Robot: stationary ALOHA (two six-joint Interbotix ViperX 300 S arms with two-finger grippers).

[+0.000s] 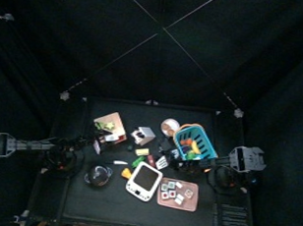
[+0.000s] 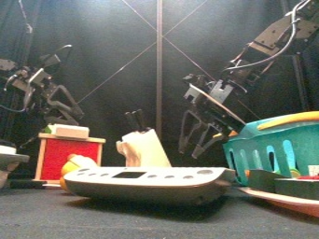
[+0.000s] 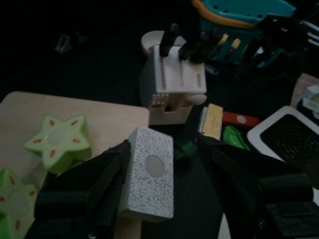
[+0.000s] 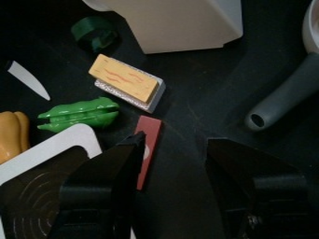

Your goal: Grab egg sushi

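The right gripper [image 4: 169, 182] hangs open above the table's middle, holding nothing, its two jaws spread over one flat red strip [image 4: 148, 151]. Just beyond that lies the single egg sushi [image 4: 126, 78], a yellow slab on white rice, its long axis slanting across the dark table [image 4: 225, 93], beside one green pea pod [image 4: 77, 113]. The left gripper [image 3: 169, 182] is open too, near one white knife block [image 3: 173, 73].

Black table [image 1: 68, 202] is carrying a crowded spread. Egg sushi [image 4: 126, 78], green pea pod and red strip [image 4: 147, 151] are lying directly on it. White scale [image 2: 144, 182] is sitting at the front and teal basket at the back right.
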